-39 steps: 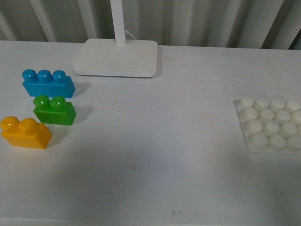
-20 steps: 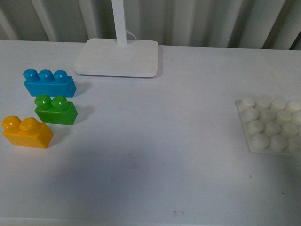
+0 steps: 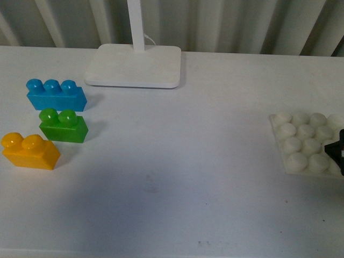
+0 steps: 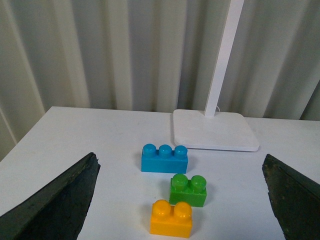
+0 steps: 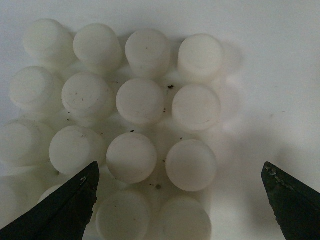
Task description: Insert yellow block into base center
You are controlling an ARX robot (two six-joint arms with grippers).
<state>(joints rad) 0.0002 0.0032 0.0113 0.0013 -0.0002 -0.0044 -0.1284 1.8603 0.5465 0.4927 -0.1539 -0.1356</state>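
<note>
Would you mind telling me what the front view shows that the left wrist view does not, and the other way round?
Only the front view shows the base, on the robot's right, with a dark part of the right claw at its right edge. Only the left wrist view shows the left claw, open, its fingers at either side of the picture. Both show the yellow block, the green brick, the blue brick and the lamp foot. The yellow block lies nearest the robot, untouched.
</note>
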